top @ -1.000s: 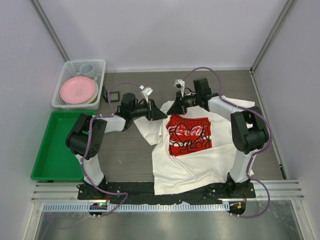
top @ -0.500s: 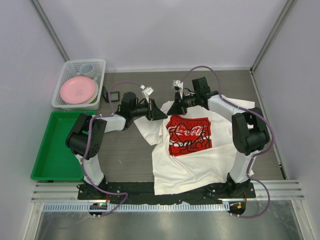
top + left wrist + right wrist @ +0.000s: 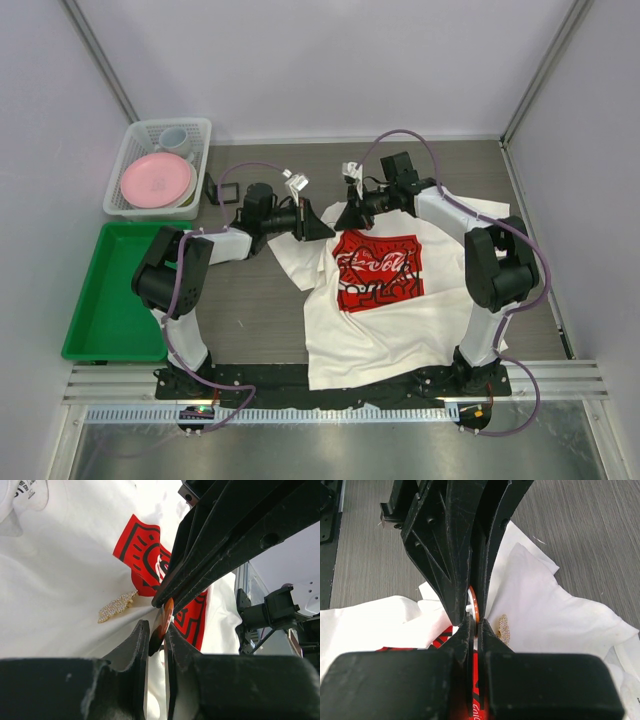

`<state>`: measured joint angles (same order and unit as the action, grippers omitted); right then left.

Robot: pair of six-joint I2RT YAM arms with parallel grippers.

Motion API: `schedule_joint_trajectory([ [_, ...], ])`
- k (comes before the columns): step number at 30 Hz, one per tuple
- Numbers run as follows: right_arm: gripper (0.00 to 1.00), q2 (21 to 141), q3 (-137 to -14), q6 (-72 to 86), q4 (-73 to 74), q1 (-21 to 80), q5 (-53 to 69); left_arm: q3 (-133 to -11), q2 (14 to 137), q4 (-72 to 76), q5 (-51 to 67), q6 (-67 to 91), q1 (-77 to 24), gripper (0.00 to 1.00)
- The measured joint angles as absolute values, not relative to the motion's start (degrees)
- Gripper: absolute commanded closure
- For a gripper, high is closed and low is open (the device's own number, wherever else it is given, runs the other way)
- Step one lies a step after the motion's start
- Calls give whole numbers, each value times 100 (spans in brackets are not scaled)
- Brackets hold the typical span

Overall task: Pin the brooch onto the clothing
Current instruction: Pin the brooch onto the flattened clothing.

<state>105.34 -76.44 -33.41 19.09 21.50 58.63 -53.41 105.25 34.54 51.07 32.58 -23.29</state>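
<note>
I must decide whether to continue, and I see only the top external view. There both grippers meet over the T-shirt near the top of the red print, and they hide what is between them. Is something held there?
Observer: Yes. In the left wrist view the left gripper is shut on a small orange-edged disc, seen edge-on.
Operator: And the right gripper?
Observer: The right gripper has its jaws closed, with the tips against the same disc. Whether it pinches the disc, I cannot tell.
Operator: Is anything on the shirt just there?
Observer: A gold leaf-shaped brooch sits on the white T-shirt, beside the red print.
</note>
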Motion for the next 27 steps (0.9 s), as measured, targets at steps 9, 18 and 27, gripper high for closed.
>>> schedule_joint_trajectory([
  [9,99,10534,-7905,-3824,2405,2180,5791,-5433,10527,3398,5225,3100,-2335,90],
  [18,99,10541,-8162,-4366,2943,2252,5594,-5502,10589,3393,5360,3009,-2342,89],
  [27,99,10591,-8418,-4851,3354,2276,5481,-5666,10652,3258,5433,2928,-2349,89],
])
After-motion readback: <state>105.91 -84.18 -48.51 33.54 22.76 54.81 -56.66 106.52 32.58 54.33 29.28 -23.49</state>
